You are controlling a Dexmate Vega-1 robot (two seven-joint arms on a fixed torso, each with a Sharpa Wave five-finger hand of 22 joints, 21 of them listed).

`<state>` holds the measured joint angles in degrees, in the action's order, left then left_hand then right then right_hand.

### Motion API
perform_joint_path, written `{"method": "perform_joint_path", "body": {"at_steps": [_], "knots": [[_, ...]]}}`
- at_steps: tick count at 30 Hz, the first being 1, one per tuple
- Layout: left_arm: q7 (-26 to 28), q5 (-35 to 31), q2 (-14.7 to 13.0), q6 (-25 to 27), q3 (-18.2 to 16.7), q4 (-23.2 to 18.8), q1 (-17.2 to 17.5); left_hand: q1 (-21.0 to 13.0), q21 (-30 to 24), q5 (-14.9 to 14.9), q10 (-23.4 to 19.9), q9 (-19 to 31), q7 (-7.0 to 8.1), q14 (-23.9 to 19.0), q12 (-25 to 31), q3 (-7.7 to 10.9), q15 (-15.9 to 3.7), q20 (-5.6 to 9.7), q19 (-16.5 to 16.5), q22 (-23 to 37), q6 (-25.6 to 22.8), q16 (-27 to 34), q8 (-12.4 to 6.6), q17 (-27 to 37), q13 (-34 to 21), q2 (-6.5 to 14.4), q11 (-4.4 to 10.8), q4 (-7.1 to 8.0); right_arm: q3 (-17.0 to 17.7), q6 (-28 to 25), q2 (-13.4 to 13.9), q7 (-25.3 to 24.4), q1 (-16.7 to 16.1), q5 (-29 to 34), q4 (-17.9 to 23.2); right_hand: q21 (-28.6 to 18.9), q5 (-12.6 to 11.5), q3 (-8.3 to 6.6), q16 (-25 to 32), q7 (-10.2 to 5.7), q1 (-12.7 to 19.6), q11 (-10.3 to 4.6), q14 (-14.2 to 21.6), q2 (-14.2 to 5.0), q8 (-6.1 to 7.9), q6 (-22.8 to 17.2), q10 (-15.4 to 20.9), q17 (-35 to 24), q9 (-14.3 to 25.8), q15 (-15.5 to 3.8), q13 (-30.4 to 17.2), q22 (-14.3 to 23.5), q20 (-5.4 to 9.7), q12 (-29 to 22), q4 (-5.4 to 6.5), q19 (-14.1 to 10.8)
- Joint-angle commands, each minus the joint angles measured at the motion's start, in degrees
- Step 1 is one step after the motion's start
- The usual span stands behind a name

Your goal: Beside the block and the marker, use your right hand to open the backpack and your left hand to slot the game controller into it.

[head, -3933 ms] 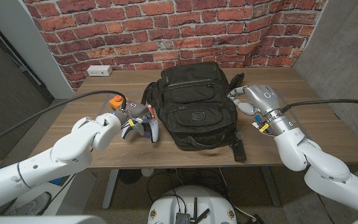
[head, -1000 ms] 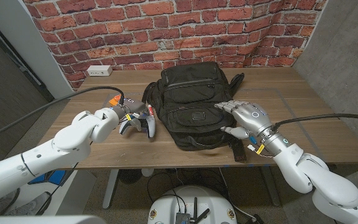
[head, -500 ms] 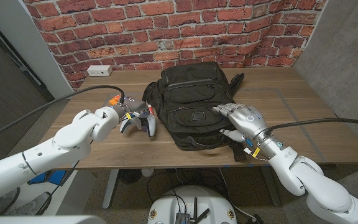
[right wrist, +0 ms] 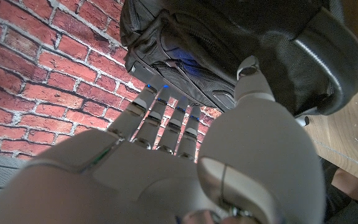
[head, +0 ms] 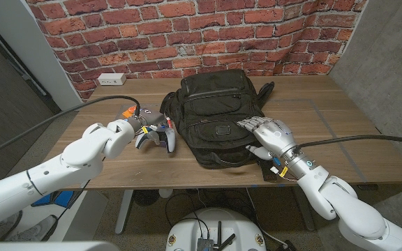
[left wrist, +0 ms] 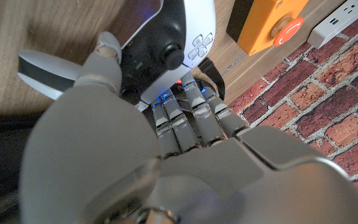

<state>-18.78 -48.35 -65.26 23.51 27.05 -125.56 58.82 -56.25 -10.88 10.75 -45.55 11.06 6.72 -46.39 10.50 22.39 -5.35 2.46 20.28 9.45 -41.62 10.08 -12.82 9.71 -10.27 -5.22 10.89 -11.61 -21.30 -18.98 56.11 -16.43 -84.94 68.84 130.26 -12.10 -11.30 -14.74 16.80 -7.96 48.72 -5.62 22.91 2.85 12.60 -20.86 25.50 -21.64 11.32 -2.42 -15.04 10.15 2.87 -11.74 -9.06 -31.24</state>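
The right hand (head: 269, 134) has come down from beside the backpack's (head: 218, 111) far right shoulder and now rests on the bag's near right flank, fingers spread across the fabric, grasping nothing — the bag looks closed, so the opening step seems only begun. In the right wrist view the fingers (right wrist: 166, 121) lie loose against the dark pocket seams; whether they have found a zipper pull I cannot tell.

The left hand (head: 140, 129) has slid toward the desk's left-centre, and its fingers curl around the game controller (head: 158, 139), which is held just above the wood just beside the backpack's left side. The left wrist view shows fingers hooked over the controller's body, so it is grasped and waiting. The orange block (left wrist: 267, 26) lies just beyond it, toward the back edge of the desk.
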Motion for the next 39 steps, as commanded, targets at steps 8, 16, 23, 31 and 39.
{"method": "perform_joint_path", "body": {"at_steps": [8, 16, 23, 31, 39], "knots": [[0.2, -0.3, 0.8, 0.1, 0.8, 0.4, -0.4, -2.8, 0.0, 0.4, -1.6, 0.2, 1.14, -0.7, 0.4, 2.32, -8.30, 9.28, 0.2, 0.3, -5.3, 0.4, -0.39, 0.2, -0.2, 7.3, 1.08, 1.88, -2.5, -1.0, 0.0, -3.3, 2.5, -0.2, -1.5, -0.6, 0.1, -0.33, 1.0, 0.12, 1.2, -0.37, 1.9, -0.61, 1.24, -2.3, 2.5, -0.2, 0.3, -7.33, 0.0, 0.1, 2.05, -1.0, -0.07, -1.8], [0.3, -0.3, 0.9, -0.2, 0.9, 0.6, -0.6, -2.7, 0.0, 0.4, -1.7, 0.2, 1.16, -0.7, 0.4, 2.35, -8.29, 9.28, 0.2, 0.3, -5.4, 0.3, -0.40, 0.2, -0.2, 7.3, 1.08, 1.89, -3.2, -1.5, -0.7, -4.0, 3.6, -0.7, -1.9, -0.8, 0.1, -0.29, 1.6, -0.08, 1.2, -0.39, 3.0, -0.87, 1.77, -3.6, 3.9, -0.3, 0.2, -7.54, 0.0, 0.1, 2.49, -1.4, 0.14, -2.7], [0.3, -0.4, 1.3, 0.0, 1.2, 0.8, -0.7, -2.7, 0.0, 0.4, -1.7, 0.2, 1.16, -0.8, 0.4, 2.40, -8.30, 9.28, 0.2, 0.3, -5.4, 0.3, -0.37, 0.2, -0.2, 7.3, 1.10, 1.89, -3.4, -1.2, -0.9, -5.1, 4.3, -1.8, -2.1, -0.9, 0.1, -0.21, 2.1, 0.02, 0.9, -0.77, 4.0, -1.22, 2.18, -4.7, 5.1, -0.4, 0.2, -7.74, 0.1, 0.1, 2.62, -1.6, 0.42, -3.3], [0.5, -0.2, 1.5, -0.1, 1.4, 1.1, -0.8, -2.6, 0.1, 0.4, -1.7, 0.2, 1.19, -0.7, 0.4, 2.44, -8.28, 9.29, 0.1, 0.3, -5.3, 0.3, -0.33, 0.1, -0.2, 7.3, 1.10, 1.89, -4.2, -1.2, -1.4, -5.1, 5.6, -2.3, -2.8, -1.1, 0.0, -0.17, 2.8, -0.37, 0.6, -0.70, 5.2, -2.03, 3.34, -8.0, 7.0, -0.5, 0.1, -8.39, 0.2, 0.2, 2.97, -2.0, 0.71, -4.1], [0.4, -0.3, 1.6, 0.2, 1.5, 1.2, -0.9, -2.6, 0.1, 0.4, -1.7, 0.2, 1.23, -0.7, 0.3, 2.48, -8.28, 9.30, 0.1, 0.3, -5.4, 0.2, -0.31, 0.1, -0.2, 7.2, 1.11, 1.88, -5.0, -0.8, -1.8, -6.2, 6.8, -2.7, -3.8, -1.9, -0.6, -0.61, 5.4, -0.77, 0.8, -2.41, 10.4, -4.64, 6.01, -16.2, 13.9, -1.0, -0.1, -9.51, 0.4, 0.3, 5.49, -3.6, 0.71, -7.3]]}}
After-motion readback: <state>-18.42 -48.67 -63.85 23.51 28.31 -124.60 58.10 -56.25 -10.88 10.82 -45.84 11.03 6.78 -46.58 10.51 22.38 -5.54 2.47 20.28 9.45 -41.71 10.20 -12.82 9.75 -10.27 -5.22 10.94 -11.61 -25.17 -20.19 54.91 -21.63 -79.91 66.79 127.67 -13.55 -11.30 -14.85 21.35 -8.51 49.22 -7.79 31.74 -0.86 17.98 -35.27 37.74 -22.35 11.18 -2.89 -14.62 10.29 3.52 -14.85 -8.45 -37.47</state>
